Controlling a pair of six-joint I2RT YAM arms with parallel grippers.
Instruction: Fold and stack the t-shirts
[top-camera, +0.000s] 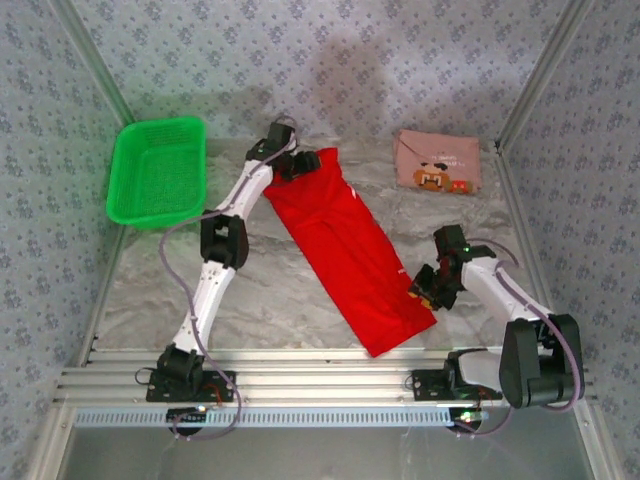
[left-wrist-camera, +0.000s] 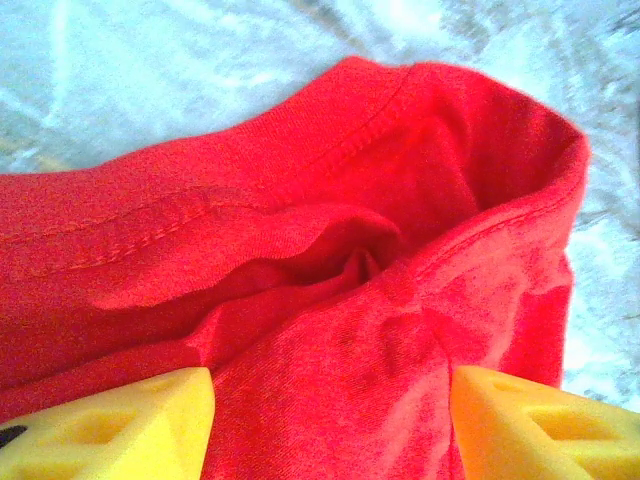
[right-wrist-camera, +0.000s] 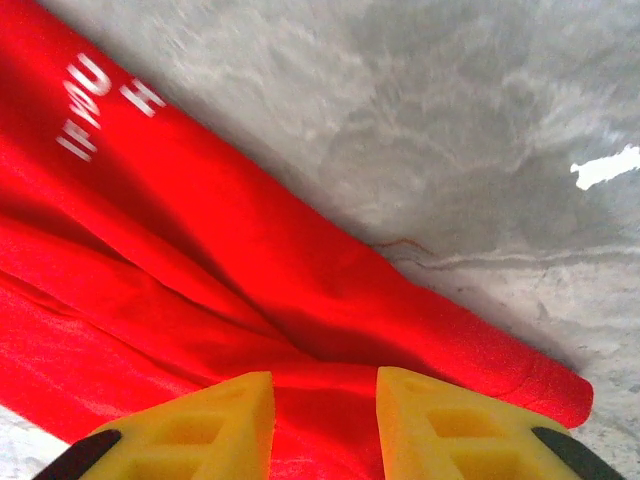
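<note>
green mesh basket (top-camera: 157, 170) at far left of the grey marbled tabletop (top-camera: 270, 290), blue-grey patterned walls (top-camera: 350, 60) around, aluminium rails (top-camera: 320, 378) along the near edge

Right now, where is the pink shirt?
In the top view the folded pink shirt lies at the far right of the table, apart from the red shirt to its left and beyond the right gripper.

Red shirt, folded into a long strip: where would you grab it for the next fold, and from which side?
Pinch the near short end of the red shirt, coming in from its right edge, where the right gripper sits. The strip lies flat and diagonal, layers stacked at that end, so one pinch should probably lift them together.
</note>
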